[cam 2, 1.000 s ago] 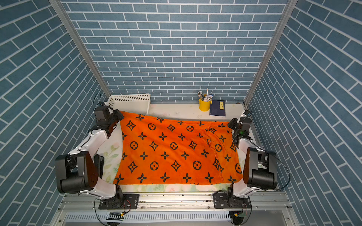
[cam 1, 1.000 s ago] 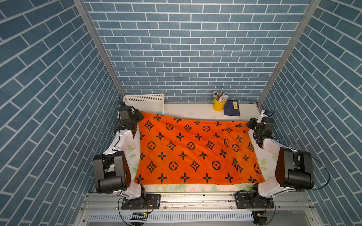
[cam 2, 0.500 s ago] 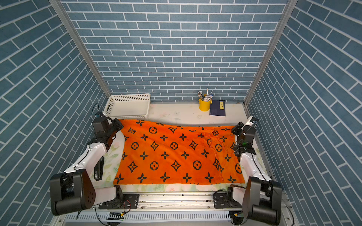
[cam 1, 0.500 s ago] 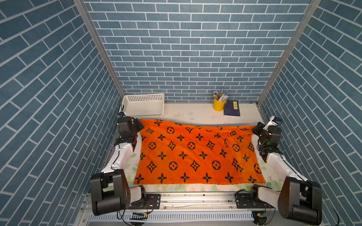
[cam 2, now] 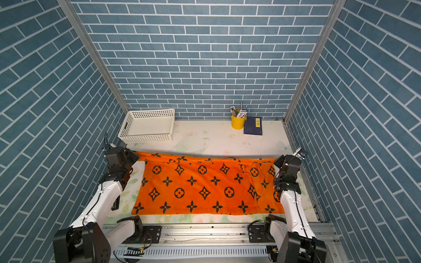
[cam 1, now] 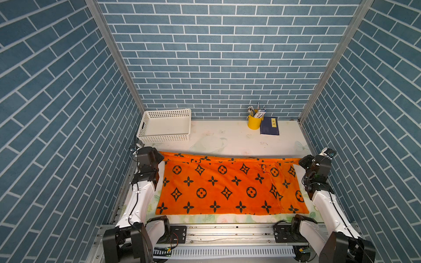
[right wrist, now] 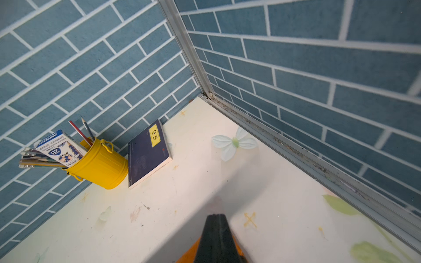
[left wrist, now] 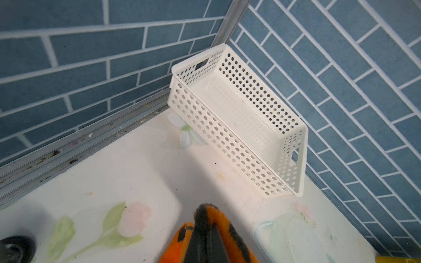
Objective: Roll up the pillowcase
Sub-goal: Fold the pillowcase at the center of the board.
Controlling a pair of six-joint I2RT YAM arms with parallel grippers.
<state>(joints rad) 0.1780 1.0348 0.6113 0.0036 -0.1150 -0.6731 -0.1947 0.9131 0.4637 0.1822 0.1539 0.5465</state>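
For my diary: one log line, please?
left gripper: shut on pillowcase | right gripper: shut on pillowcase | far edge folded over

Pencil box [right wrist: 60,149]: "2B"; book [right wrist: 148,157]: "论语"

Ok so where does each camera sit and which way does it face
Top views: high over the robot's base, facing down and forward at the pillowcase on the table; left arm and right arm show.
Left wrist: on the left arm, facing past the left gripper, shut on the pillowcase, toward the white basket.
Right wrist: on the right arm, facing past the right gripper, shut on the pillowcase, toward the yellow cup and blue book.
Shared: both top views also show basket, cup, book.
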